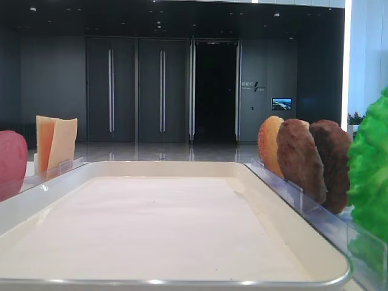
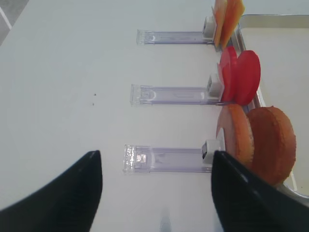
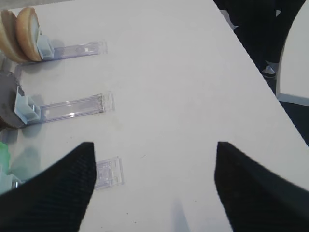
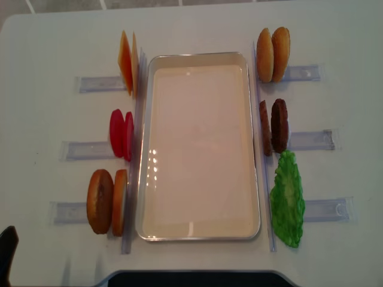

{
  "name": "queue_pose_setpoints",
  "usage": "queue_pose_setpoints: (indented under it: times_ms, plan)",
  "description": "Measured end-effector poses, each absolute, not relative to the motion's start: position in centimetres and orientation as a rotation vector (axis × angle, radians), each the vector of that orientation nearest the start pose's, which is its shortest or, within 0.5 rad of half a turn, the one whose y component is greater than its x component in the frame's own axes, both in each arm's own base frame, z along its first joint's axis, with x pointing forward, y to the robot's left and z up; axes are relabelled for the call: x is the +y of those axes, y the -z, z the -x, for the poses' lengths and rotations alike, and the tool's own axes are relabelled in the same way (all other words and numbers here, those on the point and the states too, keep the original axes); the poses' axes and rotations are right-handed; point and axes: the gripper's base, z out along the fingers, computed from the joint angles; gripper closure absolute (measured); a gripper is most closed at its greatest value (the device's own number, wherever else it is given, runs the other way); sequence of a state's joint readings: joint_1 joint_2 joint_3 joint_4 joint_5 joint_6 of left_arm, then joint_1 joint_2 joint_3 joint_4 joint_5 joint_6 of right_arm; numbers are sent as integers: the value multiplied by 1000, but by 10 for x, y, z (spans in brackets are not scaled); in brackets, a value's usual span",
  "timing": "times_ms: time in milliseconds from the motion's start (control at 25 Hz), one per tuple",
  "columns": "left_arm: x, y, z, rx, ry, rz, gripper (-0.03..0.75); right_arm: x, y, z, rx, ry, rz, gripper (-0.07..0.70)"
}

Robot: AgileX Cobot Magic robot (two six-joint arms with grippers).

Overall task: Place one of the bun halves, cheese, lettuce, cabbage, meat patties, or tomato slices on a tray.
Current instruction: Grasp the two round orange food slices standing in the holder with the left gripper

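The tray point(image 4: 197, 233) is seen mid-worktop point(image 4: 335, 36); bun halves point(image 4: 273, 54) are racked far right, meat patties point(image 4: 279, 124) and lettuce point(image 4: 287, 200) nearer; both the left gripper point(image 2: 157, 193) and right gripper point(image 3: 154, 186) are spread wide, holding nothing.

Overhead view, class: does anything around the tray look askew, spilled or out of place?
Nothing stands out. The tray is bare, and cheese, tomato slices, bun halves, meat patties and lettuce all stand on edge in their racks beside it.
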State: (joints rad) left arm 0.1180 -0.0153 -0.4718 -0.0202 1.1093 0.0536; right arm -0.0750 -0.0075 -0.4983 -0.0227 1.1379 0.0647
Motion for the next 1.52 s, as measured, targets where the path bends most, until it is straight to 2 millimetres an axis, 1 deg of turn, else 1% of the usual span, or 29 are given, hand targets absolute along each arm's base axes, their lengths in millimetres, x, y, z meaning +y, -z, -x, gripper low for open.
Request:
queue_pose_setpoints:
  times_ms: [360, 440, 600, 760, 880, 1120, 1160, 1240, 1280, 1400, 1520]
  plan:
    - [-2, -265, 4, 2122, -73, 79, 181, -1, -271, 9, 2110, 34, -150, 111]
    - [-1, -267, -1, 2169, -47, 127, 181, -1, -271, 9, 2110, 34, -150, 111]
    - [1, -275, -18, 2327, -14, 198, 181, -1, -271, 9, 2110, 34, -150, 111]
    - [3, -284, -40, 2497, -5, 221, 181, -1, -271, 9, 2110, 34, -150, 111]
    - [6, -292, -60, 2593, -2, 230, 181, -1, -271, 9, 2110, 34, -150, 111]
    - [12, -306, -113, 2738, 5, 245, 181, -1, -271, 9, 2110, 34, -150, 111]
    - [14, -307, -130, 2784, 7, 241, 181, -1, -271, 9, 2110, 34, -150, 111]
    - [16, -305, -149, 2834, 8, 239, 181, -1, -271, 9, 2110, 34, -150, 111]
    - [16, -305, -149, 2834, 8, 239, 181, -1, -271, 9, 2110, 34, -150, 111]
    - [20, -299, -173, 2901, 1, 219, 181, -1, -271, 9, 2110, 34, -150, 111]
    - [23, -293, -192, 2950, -13, 209, 181, -1, -271, 9, 2110, 34, -150, 111]
